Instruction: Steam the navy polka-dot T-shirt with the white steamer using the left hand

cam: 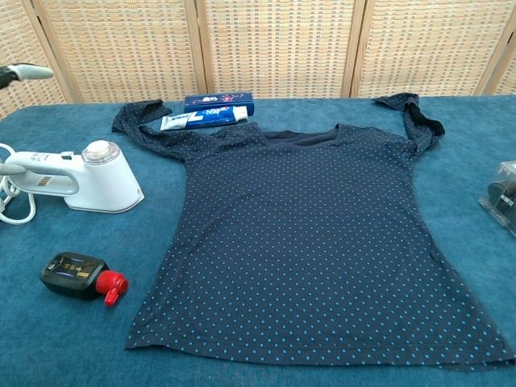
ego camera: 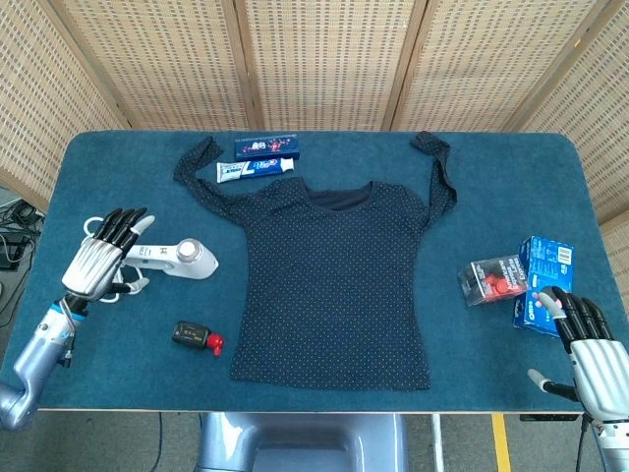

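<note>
The navy polka-dot T-shirt (ego camera: 339, 280) (cam: 318, 242) lies flat in the middle of the blue table, sleeves spread up and outward. The white steamer (ego camera: 175, 260) (cam: 85, 177) rests on the table left of the shirt, its handle pointing left and its white cord coiled beside it. My left hand (ego camera: 96, 264) hovers just left of the handle with fingers spread, holding nothing; only a fingertip (cam: 24, 72) shows at the chest view's left edge. My right hand (ego camera: 593, 346) is at the table's front right corner, fingers apart and empty.
A toothpaste tube (ego camera: 255, 170) and a blue box (ego camera: 266, 147) lie behind the shirt's collar. A small black item with a red cap (ego camera: 196, 337) sits at the front left. A clear packet (ego camera: 494, 279) and a blue carton (ego camera: 546, 277) lie at the right.
</note>
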